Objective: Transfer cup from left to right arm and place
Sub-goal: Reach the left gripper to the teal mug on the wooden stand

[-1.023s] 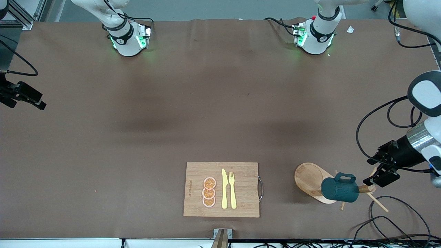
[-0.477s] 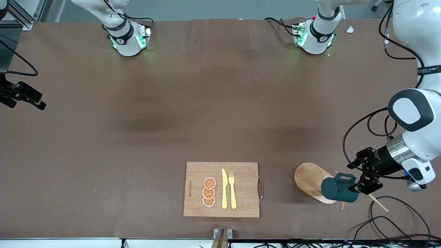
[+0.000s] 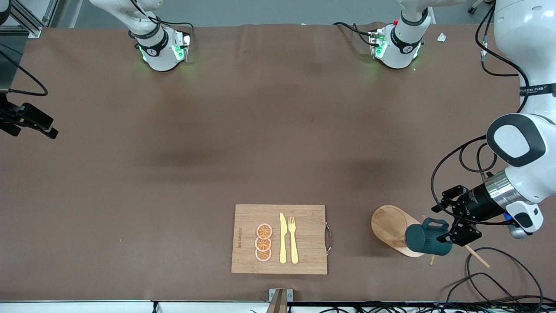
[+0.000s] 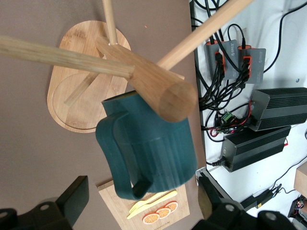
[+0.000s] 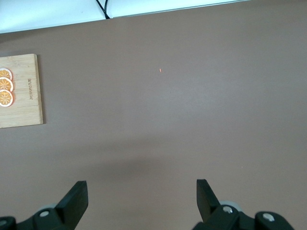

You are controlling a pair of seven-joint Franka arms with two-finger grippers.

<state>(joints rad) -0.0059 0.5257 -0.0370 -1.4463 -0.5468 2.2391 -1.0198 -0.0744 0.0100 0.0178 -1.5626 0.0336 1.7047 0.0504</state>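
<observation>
The dark teal cup (image 3: 428,239) hangs sideways on a peg of a wooden mug stand (image 3: 391,226) with an oval base, at the left arm's end of the table and near the front camera. Its handle points up. In the left wrist view the cup (image 4: 148,153) fills the space ahead, with the stand's thick peg (image 4: 163,93) in front of it. My left gripper (image 3: 449,222) is open right beside the cup's end, and its fingers (image 4: 72,199) stand wide on either side of the cup. My right gripper (image 3: 43,126) is open and empty and waits over the table's edge at the right arm's end.
A bamboo cutting board (image 3: 304,256) holds three orange slices (image 3: 263,242), a yellow knife and a fork (image 3: 293,239), beside the stand toward the right arm's end. Black cables (image 3: 491,278) lie near the stand. Power units (image 4: 259,143) sit just off the table.
My left arm has swung in toward the mug stand, and its open gripper now sits against the cup's end. The cup and the right gripper have not moved.
</observation>
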